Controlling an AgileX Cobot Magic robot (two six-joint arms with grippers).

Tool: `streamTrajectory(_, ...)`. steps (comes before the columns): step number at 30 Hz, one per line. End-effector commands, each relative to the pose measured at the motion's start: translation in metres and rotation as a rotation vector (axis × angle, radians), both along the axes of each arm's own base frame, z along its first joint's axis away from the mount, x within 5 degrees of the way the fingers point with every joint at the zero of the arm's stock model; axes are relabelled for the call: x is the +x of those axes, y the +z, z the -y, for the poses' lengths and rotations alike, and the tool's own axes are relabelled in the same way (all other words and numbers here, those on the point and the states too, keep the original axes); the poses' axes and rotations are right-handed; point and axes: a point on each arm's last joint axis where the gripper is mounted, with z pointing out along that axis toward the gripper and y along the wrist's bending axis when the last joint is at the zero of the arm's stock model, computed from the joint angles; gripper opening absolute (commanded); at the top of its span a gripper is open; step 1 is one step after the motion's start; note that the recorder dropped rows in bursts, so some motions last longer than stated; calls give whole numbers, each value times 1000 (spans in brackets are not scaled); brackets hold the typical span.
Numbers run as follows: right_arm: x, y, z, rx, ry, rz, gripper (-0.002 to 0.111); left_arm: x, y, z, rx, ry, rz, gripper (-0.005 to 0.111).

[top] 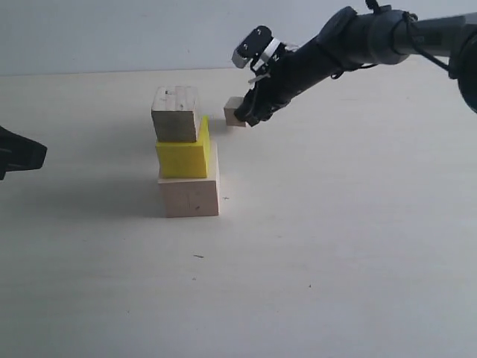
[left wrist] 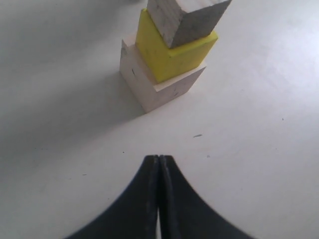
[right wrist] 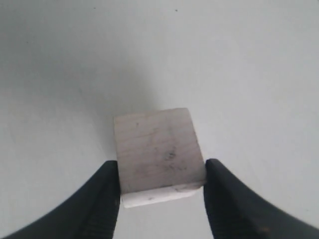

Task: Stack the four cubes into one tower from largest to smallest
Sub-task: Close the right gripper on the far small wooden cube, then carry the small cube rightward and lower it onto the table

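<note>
Right gripper [right wrist: 162, 169] low at the far side of the table [top: 335, 261], pinching the small cube [right wrist: 158, 154]: one black finger [right wrist: 107, 199] against each of two opposite sides, no gap visible at either pad in the right wrist view. Small cube just lifted off the table; pale wood, top face scuffed with faint grey marks. In the exterior view, same gripper at the end of a dark arm [top: 350, 41] reaching in from the upper right, angled down and leftward, tips hiding the right part of the small cube.

Tower [top: 186, 160] left of centre, three cubes high. Big cube [top: 191, 197] of pale wood at the base, flat on the table. Yellow cube [top: 182, 156] on it, not centred, a strip of the base's top bare on the right in the exterior view. Wood cube [top: 176, 113] on the yellow one, greyer, turned slightly out of line with it. Small cube behind and to the right of the tower, near it but apart, not touching any of the three.

Left gripper [left wrist: 159, 160] pressed together, nothing between the fingers, pointed toward the tower from well apart. Only its dark tip in the exterior view, at the left edge.
</note>
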Motion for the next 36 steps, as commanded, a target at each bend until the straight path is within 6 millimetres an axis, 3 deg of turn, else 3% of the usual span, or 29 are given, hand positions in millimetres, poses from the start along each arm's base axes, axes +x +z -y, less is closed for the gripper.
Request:
streamTrajectory(1,-8,51,7,-22,-51,-26,0,1,-1,-1,0,6,-5,0)
streamTrajectory(7,-31,90,18,-108,-51,-137,0,1,-1,-1,0,8,-4,0)
streamTrajectory(14,-68,99,35,-58,-186,-176,0,2,0,0,-9,18,7,0)
streamTrajectory(16,-83,99,43,-55,-230,-142,0,3,1,0,-21,26,12,0)
streamTrajectory(20,-101,124,56,75,-423,22,0,4,2,1,-42,37,18,0)
streamTrajectory(24,-129,145,63,139,-471,-5,0,6,4,1,-60,61,43,0)
streamTrajectory(29,-164,138,70,113,-501,-173,0,7,6,2,-88,74,45,0)
streamTrajectory(33,-187,113,90,-41,-569,-187,0,7,6,3,-99,74,45,0)
streamTrajectory(36,-202,99,98,-61,-620,-192,0,8,6,2,-99,75,53,0)
